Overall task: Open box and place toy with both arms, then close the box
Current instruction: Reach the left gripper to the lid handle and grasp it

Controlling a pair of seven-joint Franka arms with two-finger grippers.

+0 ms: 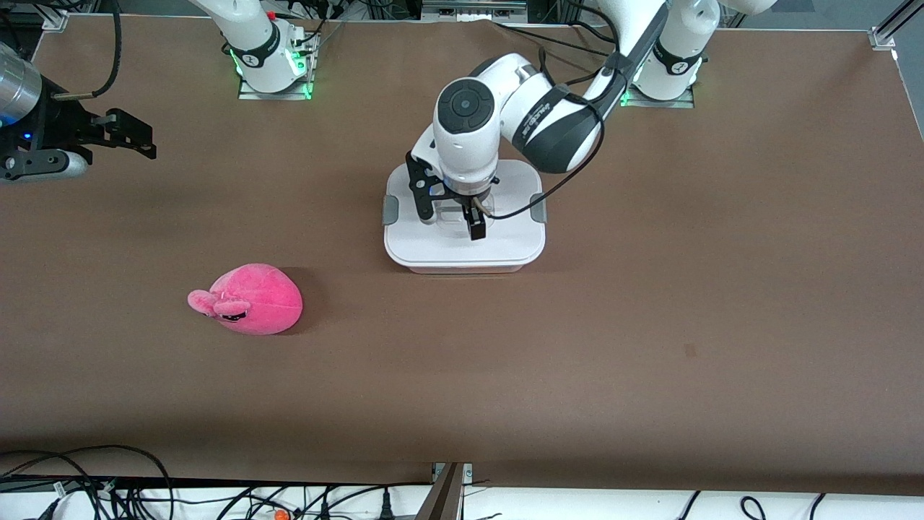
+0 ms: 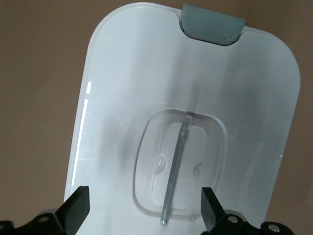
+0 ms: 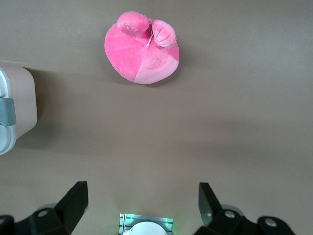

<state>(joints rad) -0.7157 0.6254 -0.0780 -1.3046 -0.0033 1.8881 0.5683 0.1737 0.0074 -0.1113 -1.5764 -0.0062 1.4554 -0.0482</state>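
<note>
Pinkish see-through box (image 1: 464,245), white lid shut, grey clips. Left tool (image 1: 462,217) spread wide over its clear handle (image 2: 177,169). Right tool (image 1: 119,133) spread too, over bare counter (image 1: 650,303). Fuzzy pink toy (image 1: 249,299) untouched.

Count on bench (image 1: 650,289) — one box (image 1: 464,254), one white lid (image 1: 433,245) on it, two grey side clips (image 1: 390,210), one clear recessed handle (image 2: 178,169). One pink plush toy (image 1: 253,298), two pale ears (image 3: 146,27). Two arms, two green-lit bases (image 1: 274,87) — two hands: left hand (image 1: 455,217), right hand (image 1: 133,133).
</note>
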